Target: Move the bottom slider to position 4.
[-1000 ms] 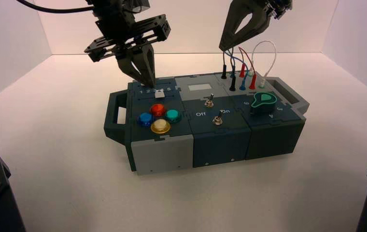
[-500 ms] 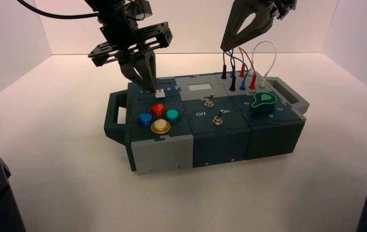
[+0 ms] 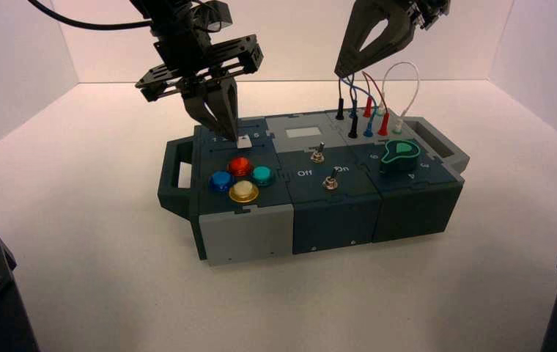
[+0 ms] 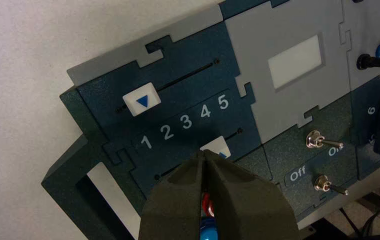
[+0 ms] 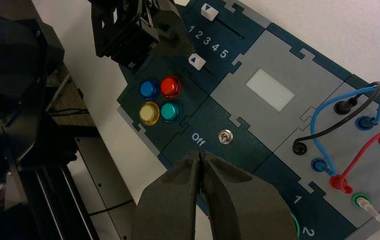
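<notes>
Bottom slider [image 4: 217,147] sits just beside the left hand [image 4: 202,151], its fingers pressed together.

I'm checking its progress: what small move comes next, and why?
Probably a slight nudge by the left claw towards the 5 end: its closed tips meet the white plastic bottom slider's low-number side, and the slider looks marginally short of the printed 4.

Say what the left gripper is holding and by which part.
Nothing shows between the left gripper's closed fingertips; they sit at the side of the bottom slider, not around it.
</notes>
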